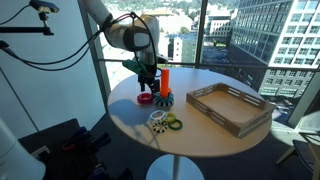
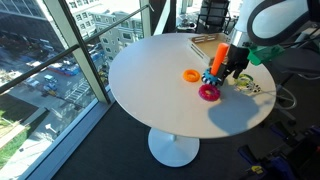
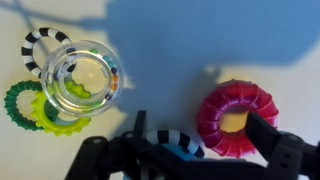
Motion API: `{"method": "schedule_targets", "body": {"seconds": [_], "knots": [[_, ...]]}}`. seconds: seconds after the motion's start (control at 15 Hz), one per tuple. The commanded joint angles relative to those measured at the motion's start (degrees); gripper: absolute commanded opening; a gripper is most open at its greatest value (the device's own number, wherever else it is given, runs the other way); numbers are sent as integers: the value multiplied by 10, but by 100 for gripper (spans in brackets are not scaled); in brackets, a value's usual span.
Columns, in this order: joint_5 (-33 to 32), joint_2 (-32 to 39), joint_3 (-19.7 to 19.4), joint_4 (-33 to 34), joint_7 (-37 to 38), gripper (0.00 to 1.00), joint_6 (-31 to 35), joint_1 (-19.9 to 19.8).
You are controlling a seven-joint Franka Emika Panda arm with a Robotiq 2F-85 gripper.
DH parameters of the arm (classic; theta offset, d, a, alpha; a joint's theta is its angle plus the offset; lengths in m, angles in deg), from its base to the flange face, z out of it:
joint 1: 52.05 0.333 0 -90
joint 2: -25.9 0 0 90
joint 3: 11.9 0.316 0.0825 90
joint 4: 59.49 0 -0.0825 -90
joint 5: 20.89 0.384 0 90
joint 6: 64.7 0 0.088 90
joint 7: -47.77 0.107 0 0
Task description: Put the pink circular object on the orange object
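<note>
The pink circular object [image 3: 222,100] lies flat on the white table; it shows in both exterior views [image 1: 146,98] [image 2: 209,92]. The orange object [image 1: 166,81] stands upright on its dark round base right beside the ring; both exterior views show it clearly. In the wrist view a striped, blue-edged base [image 3: 181,143] shows between the fingers. My gripper [image 3: 203,128] is open just above the ring, and one finger is over the ring's hole. It also shows in both exterior views [image 1: 148,76] [image 2: 230,66].
A cluster of rings lies nearby: a clear beaded ring [image 3: 82,75], green rings [image 3: 28,106] and a black-and-white ring [image 3: 40,45], also visible in an exterior view [image 1: 162,122]. A wooden tray [image 1: 232,110] stands on the table. An orange ring [image 2: 190,75] lies near the pink one.
</note>
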Motion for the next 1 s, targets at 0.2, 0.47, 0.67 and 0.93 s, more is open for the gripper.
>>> {"method": "schedule_targets", "body": {"seconds": [0.2,0.47,0.67,0.93], "knots": [[-4,43,-3,11,15,100,54,13],[-6,61,-5,15,18,100,75,21],[-8,71,-7,19,21,100,81,25],[-7,77,-8,21,25,72,85,28]]}}
